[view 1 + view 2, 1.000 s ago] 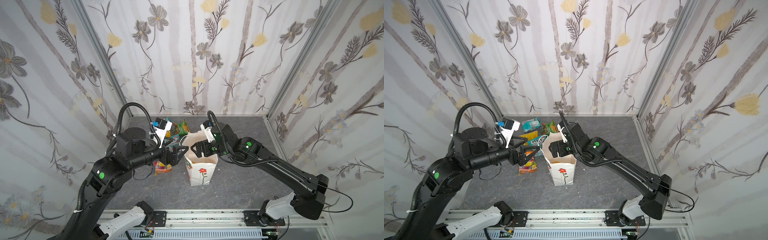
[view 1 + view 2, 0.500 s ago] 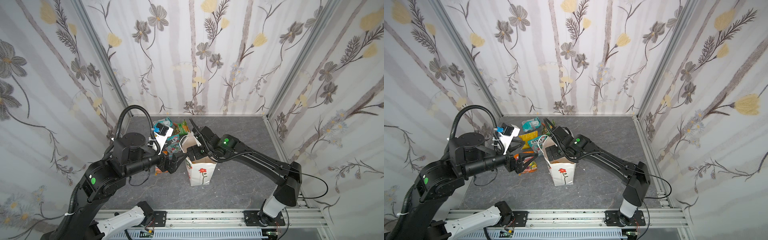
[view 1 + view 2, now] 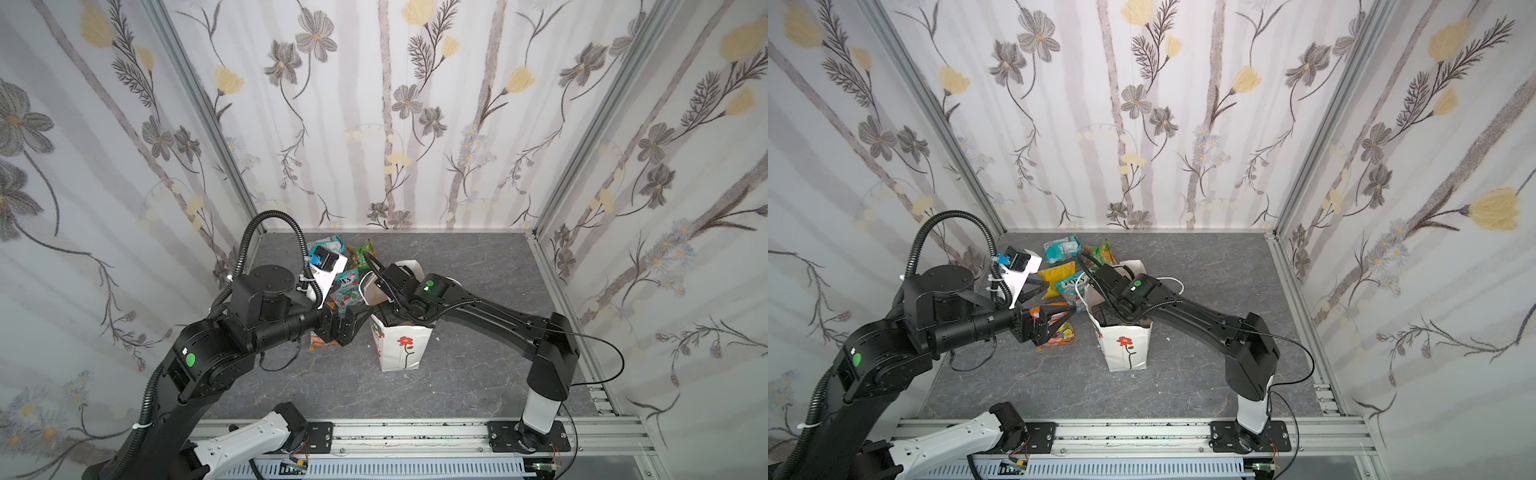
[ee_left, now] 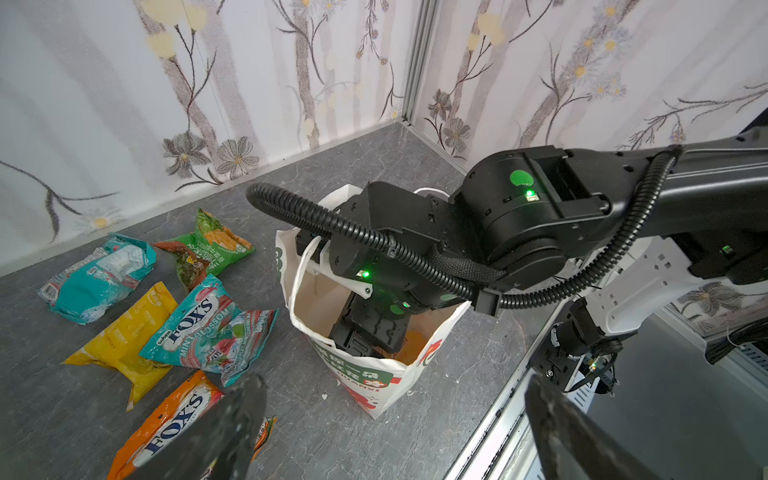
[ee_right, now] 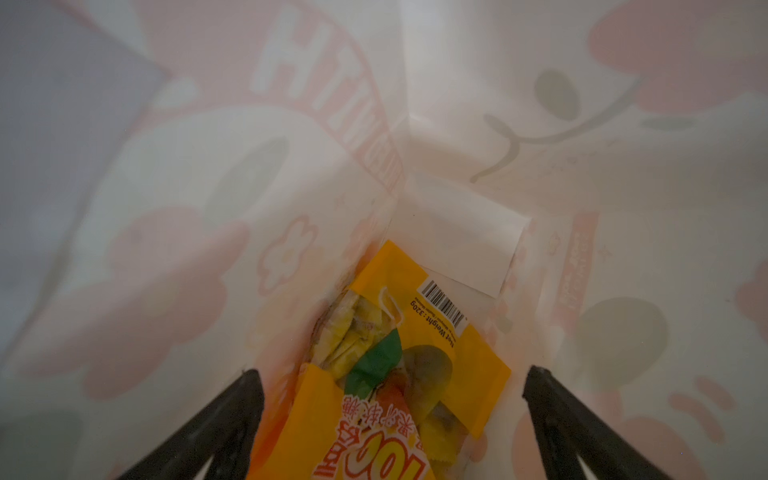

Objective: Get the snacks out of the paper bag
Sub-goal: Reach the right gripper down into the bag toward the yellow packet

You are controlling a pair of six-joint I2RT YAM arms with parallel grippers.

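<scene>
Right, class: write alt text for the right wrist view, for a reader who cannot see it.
An orange packet with a clear window lies at the bottom of the paper bag, between the black fingers of the open right end effector.

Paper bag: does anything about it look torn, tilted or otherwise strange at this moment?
Not torn, as far as visible. The paper bag stands upright, but its rim is bent out of shape around the right hand reaching inside. Small white bits lie on the table beside its base.
</scene>
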